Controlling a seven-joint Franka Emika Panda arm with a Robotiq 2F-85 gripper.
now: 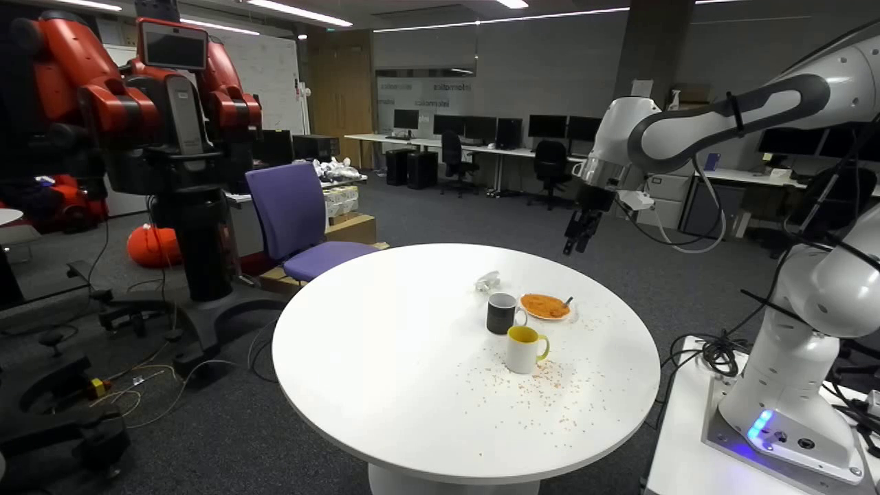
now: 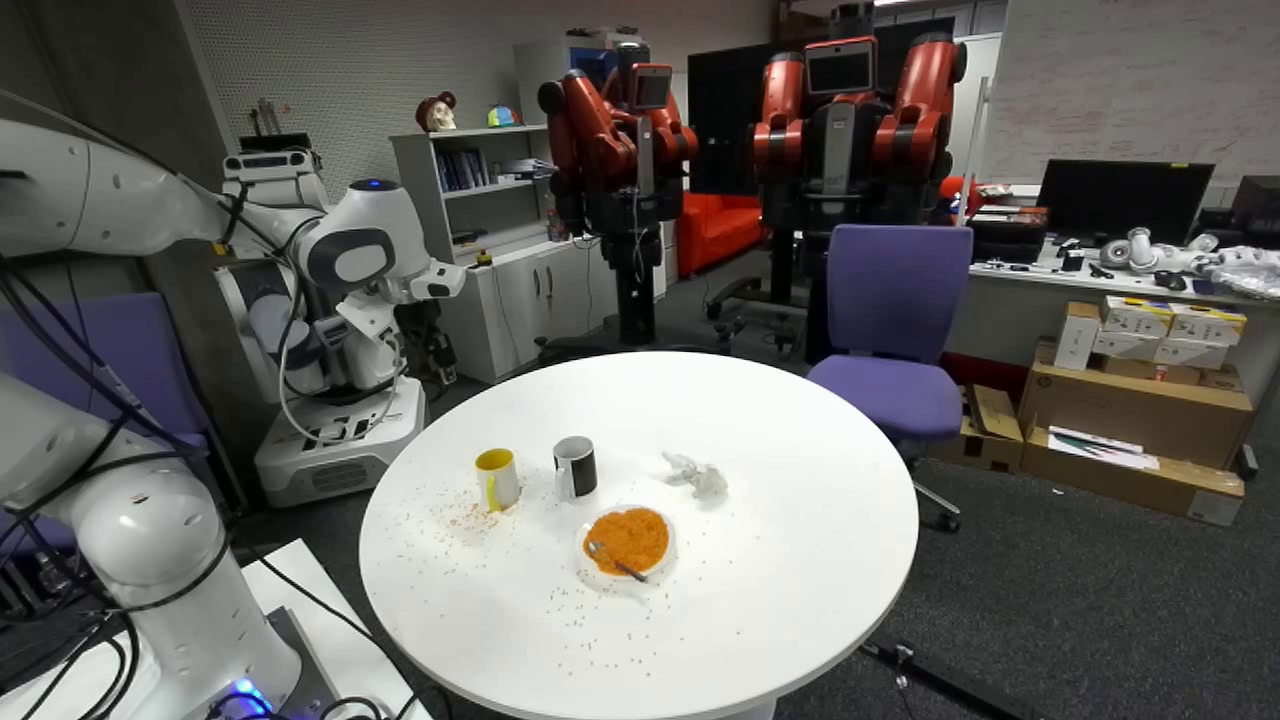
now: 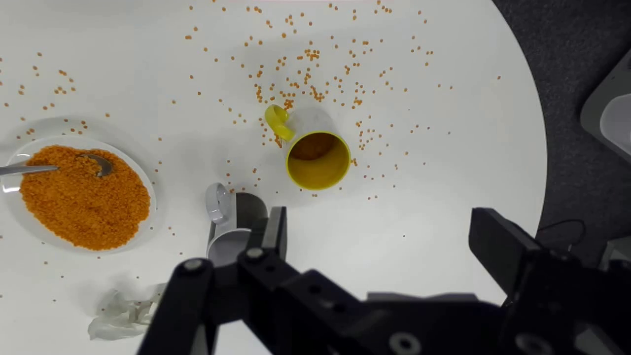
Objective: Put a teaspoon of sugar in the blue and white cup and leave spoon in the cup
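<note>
The spoon [image 3: 29,169] lies on a white plate [image 3: 152,203] heaped with orange grains [image 3: 88,207]. Its bowl rests in the grains and its handle reaches over the rim. The spoon also shows in both exterior views [image 1: 567,301] [image 2: 628,570]. No sugar can be told apart from the orange grains. The blue and white cup is hidden or out of view. My gripper [image 3: 378,212] is open and empty, high above the table. It also shows in both exterior views [image 1: 576,240] [image 2: 440,358], with its fingers pointing down.
A dark mug with a pale handle [image 1: 500,316] and a white mug with yellow inside [image 1: 520,354] stand upright. The yellow mug holds some orange matter. Crumpled whitish plastic [image 2: 700,478] lies near the plate. Loose grains are scattered on the round white table [image 1: 371,330].
</note>
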